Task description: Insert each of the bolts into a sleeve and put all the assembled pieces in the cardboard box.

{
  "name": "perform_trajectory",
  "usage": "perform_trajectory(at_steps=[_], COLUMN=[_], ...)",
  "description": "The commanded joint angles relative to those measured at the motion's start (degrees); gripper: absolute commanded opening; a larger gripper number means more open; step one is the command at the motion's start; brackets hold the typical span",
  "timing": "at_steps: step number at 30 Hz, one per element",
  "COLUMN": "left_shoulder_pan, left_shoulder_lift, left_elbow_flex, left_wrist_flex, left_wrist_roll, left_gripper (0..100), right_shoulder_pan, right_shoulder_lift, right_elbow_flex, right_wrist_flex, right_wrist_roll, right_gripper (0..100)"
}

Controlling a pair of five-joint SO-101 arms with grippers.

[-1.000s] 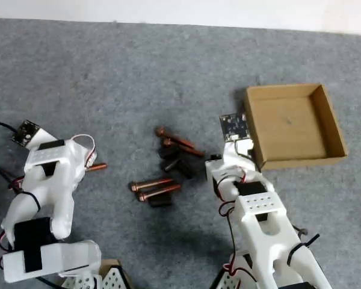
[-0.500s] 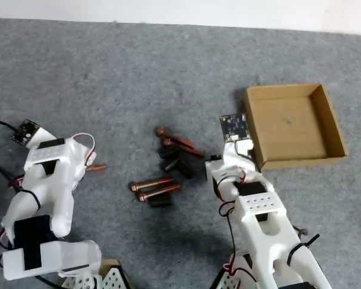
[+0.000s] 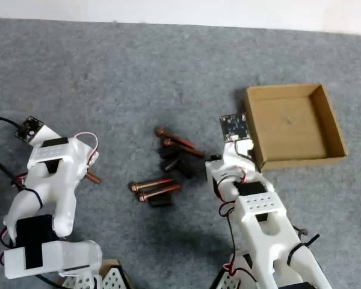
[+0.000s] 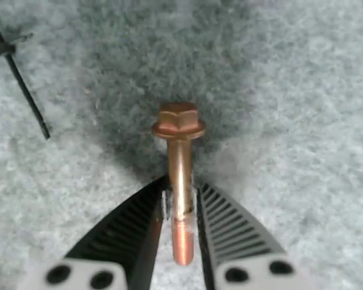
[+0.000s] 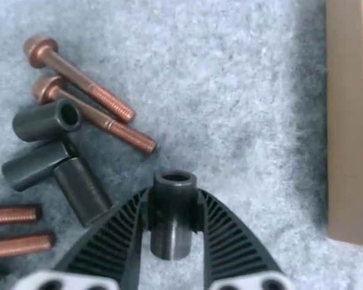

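Note:
My left gripper is shut on the shank of a copper bolt, its hex head pointing away over the grey carpet. From above, that bolt sticks out beside the left arm. A black sleeve stands upright in my right gripper, which is shut on it just left of the cardboard box. Between the arms lie several loose bolts and black sleeves.
In the right wrist view, two bolts and three sleeves lie close beyond the held sleeve, with the box wall at the side. A thin black cable runs over the carpet near the left gripper.
The left gripper has closed on its bolt: the bolt pointed right toward the pile and now slants downward, closer to the arm. The right arm has not moved.

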Motion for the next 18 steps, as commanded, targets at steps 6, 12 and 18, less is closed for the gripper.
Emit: perform_trajectory(at_steps=[6,12,18], left_shoulder_pan=[5.67,11.56,13.41], left_shoulder_lift=[-14.55,-34.42,-52.97], left_elbow_flex=[4.18,17.45,28.88], left_wrist_flex=[0.44,-7.65,-14.51], left_wrist_roll=[-4.31,-4.31,-4.31], left_gripper=[0,0,0], right_shoulder_pan=[0.13,-4.09,-6.64], right_shoulder_lift=[-7.16,-18.59,-29.76], right_elbow_flex=[2.86,13.05,21.85], right_wrist_flex=[-3.03,-10.77,-16.31], right_wrist_roll=[0.7,0.7,0.7], right_gripper=[0.5,0.5,0.5])
